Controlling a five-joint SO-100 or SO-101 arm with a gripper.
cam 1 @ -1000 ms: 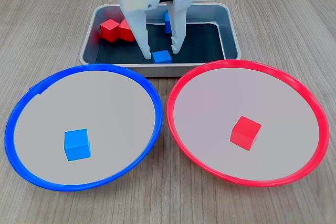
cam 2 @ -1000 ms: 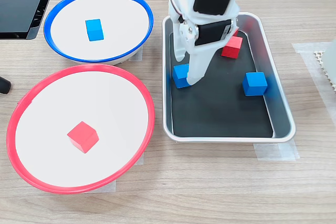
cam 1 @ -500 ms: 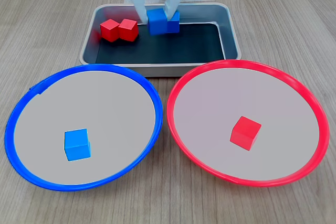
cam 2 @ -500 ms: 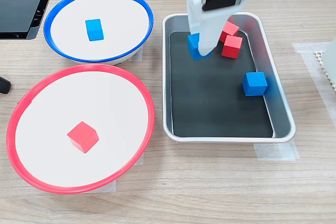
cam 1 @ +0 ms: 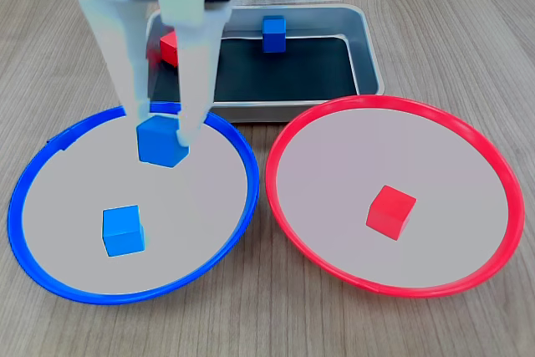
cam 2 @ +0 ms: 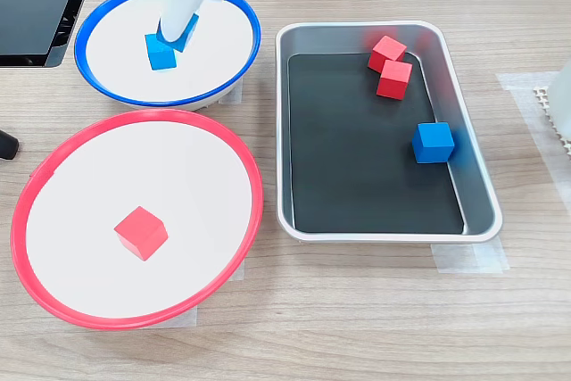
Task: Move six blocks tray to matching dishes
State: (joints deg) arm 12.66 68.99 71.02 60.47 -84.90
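Now the claw (cam 1: 165, 133), which half a second ago hung over the tray (cam 1: 368, 48), is above the blue-rimmed dish (cam 1: 242, 206), its fingers clamped on a blue block (cam 1: 159, 141). Another blue block (cam 1: 122, 230) lies in that dish. One blue block (cam 2: 433, 142) and two red blocks (cam 2: 391, 67) are in the tray; in one fixed view the arm hides most of the red pair. A red block (cam 1: 391, 211) sits in the red-rimmed dish (cam 1: 284, 206).

Wooden table (cam 1: 468, 31) (pale): tray (cam 1: 368, 48), two dishes (cam 1: 242, 156).
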